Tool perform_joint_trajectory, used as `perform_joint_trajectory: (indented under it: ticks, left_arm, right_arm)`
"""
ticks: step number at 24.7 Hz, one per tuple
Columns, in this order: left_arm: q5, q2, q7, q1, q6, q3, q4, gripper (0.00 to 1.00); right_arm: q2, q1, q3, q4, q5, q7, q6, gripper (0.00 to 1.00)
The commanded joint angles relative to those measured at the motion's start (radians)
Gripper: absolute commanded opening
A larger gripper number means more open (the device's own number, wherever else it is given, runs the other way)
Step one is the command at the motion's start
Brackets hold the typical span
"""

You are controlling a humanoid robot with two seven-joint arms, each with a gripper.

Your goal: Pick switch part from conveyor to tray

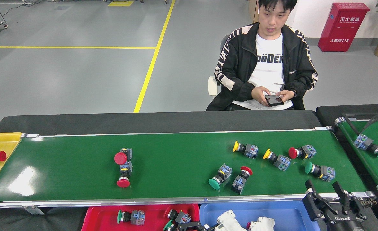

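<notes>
Green conveyor [182, 150] fills the middle of the frame, carrying red-capped switches [123, 166] at centre left and a cluster at right. At the bottom centre, the left gripper [193, 226] lies low over the blue tray [291, 213] beside a white part [229, 221]; whether it grips cannot be told. The right gripper [331, 199] stands spread, empty, lower right. Risk: belt motion may carry switches past reach.

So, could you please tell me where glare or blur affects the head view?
Head view: a bright ceiling-light glare patch sits on the conveyor near its left end; the switch parts stay sharp, and the right end effector shows crisp edges, no motion blur.
</notes>
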Motion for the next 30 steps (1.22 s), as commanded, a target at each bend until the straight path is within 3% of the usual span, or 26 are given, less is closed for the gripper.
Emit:
perform_joint_trajectory:
  ticks: [1, 7, 10, 13, 18, 24, 27, 29, 30]
  left_arm:
    - [0.032, -0.015, 0.010, 0.002, 0.025, 0.054, -0.029, 1.00]
    - [0.175, -0.067, 0.010, 0.064, 0.031, 0.454, -0.034, 1.00]
    - [0.222, -0.082, 0.010, 0.075, 0.035, 0.655, -0.034, 1.00]
    - [0.219, -0.104, 0.010, 0.095, 0.098, 0.803, -0.032, 1.00]
    - [0.219, -0.097, 0.013, 0.173, 0.288, 0.858, -0.031, 1.00]
    - [0.216, -0.093, 0.033, 0.147, 0.318, 0.852, -0.020, 1.00]
    - [0.201, -0.091, 0.032, 0.076, 0.318, 0.844, 0.032, 1.00]
    - [0.165, -0.088, 0.032, -0.001, 0.318, 0.843, 0.110, 1.00]
    - [0.152, -0.084, 0.032, -0.037, 0.318, 0.843, 0.147, 1.00]
  right_arm:
    - [-0.005, -0.006, -0.001, -0.010, 0.012, -0.007, 0.003, 0.88]
    - [0.004, -0.010, 0.024, -0.010, 0.046, -0.004, 0.044, 0.85]
    - [0.064, -0.053, 0.149, -0.007, 0.147, 0.005, 0.174, 0.85]
    - [0.083, -0.122, 0.314, 0.051, 0.211, 0.028, 0.331, 0.86]
    - [0.083, -0.297, 0.498, 0.208, 0.221, 0.028, 0.566, 0.86]
    - [0.115, -0.444, 0.562, 0.398, 0.218, 0.025, 0.615, 0.82]
    - [0.104, -0.452, 0.582, 0.409, 0.207, 0.024, 0.559, 0.49]
    - [0.100, -0.446, 0.588, 0.409, 0.205, 0.019, 0.480, 0.17]
    - [0.100, -0.444, 0.587, 0.407, 0.205, 0.017, 0.460, 0.14]
